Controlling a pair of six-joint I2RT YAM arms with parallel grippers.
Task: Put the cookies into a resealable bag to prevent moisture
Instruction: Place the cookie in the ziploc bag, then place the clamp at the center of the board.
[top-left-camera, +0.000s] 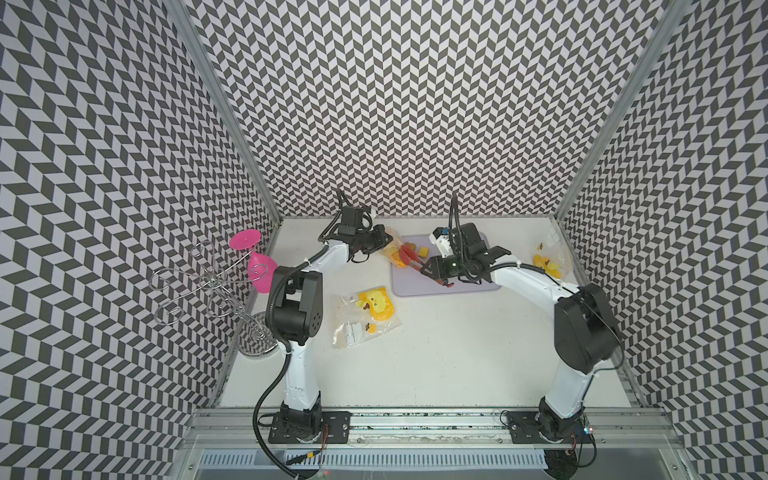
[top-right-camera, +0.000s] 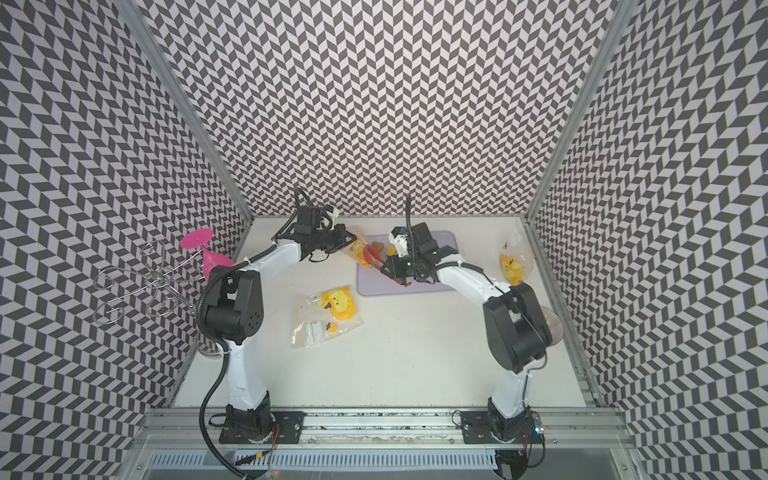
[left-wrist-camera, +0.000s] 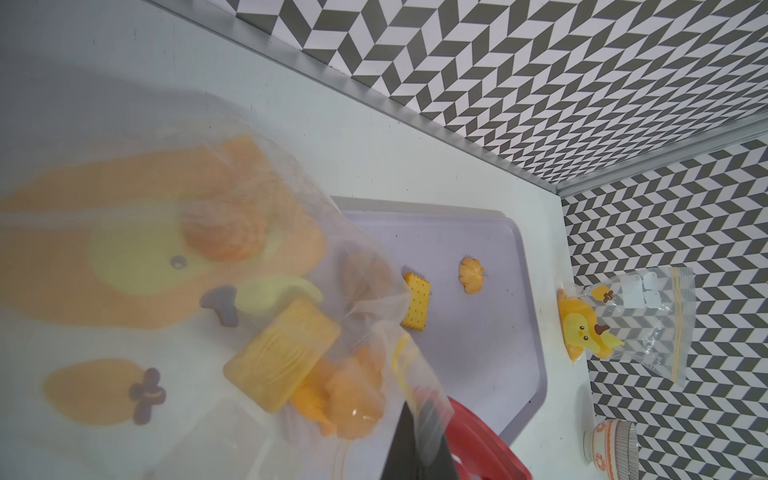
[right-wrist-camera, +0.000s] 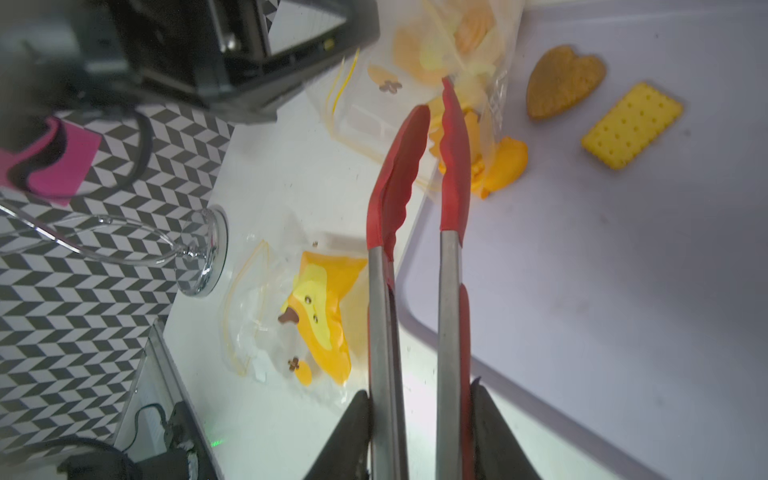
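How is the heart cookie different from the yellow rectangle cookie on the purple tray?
The heart cookie is brown; the rectangle cookie is bright yellow. The heart cookie has two round bumps and a point; the rectangle cookie has straight sides with wavy edges. The rectangle cookie has rows of little dots; the heart cookie shows none. Both lie flat on the tray, outside the bag.

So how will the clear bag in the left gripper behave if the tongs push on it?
The bag looks floppy: its film creases and sags around the cookies inside. Thin see-through film, so probably light; a nudge would shift it. Its mouth likely collapses away from the left gripper.
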